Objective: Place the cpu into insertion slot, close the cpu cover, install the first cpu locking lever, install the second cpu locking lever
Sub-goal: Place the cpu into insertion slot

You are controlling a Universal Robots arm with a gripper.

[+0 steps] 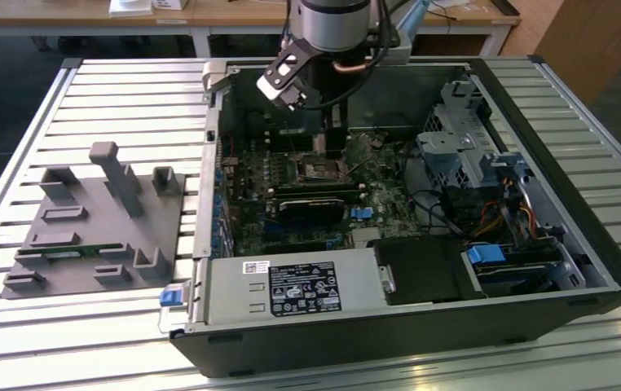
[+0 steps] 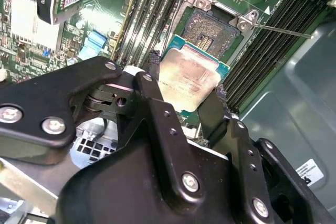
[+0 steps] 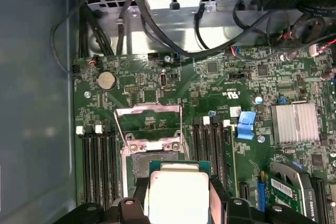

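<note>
Gripper [image 2: 186, 90] pinching the cpu [image 2: 190, 77] just over the open insertion slot [image 2: 212, 29].
Its fingers clamp two opposite edges of the chip, which overlaps the slot's near rim and is not seated; the pin field lies bare. The cpu cover [image 3: 148, 120] stands flipped back beyond the slot. Memory slots [image 3: 97, 166] crowd both sides. The arm [image 1: 332, 20] drops vertically into the computer case [image 1: 398, 334], near its far wall.
</note>
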